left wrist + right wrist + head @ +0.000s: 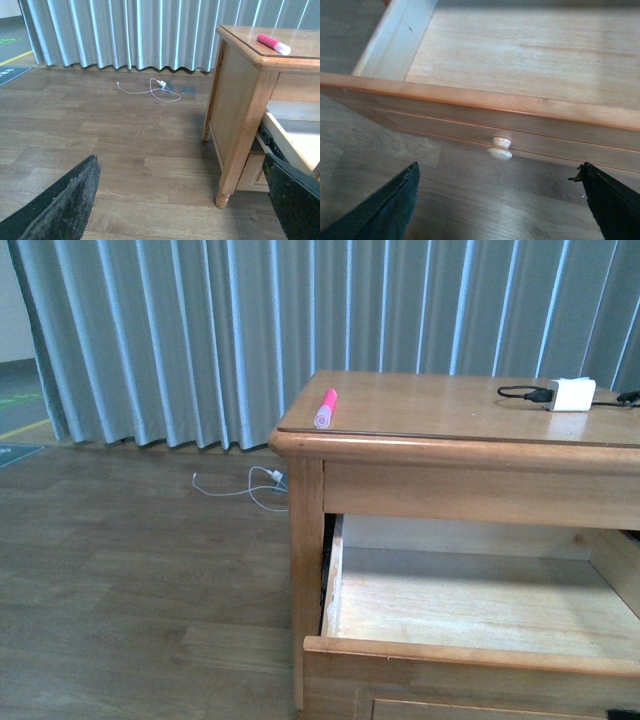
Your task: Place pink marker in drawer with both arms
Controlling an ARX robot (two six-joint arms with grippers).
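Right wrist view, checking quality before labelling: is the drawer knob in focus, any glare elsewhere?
Right wrist view: knob fairly sharp, fingers at the edges dark, blurred. Front view: pale sheen on the tabletop near the pink marker. Left wrist view: evenly lit.

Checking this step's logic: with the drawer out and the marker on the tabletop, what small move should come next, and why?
Probably raise the left gripper, jaws open and empty, toward the short bright pink marker lying on the wooden tabletop near its corner: the honey-coloured wooden drawer already stands pulled out and empty.
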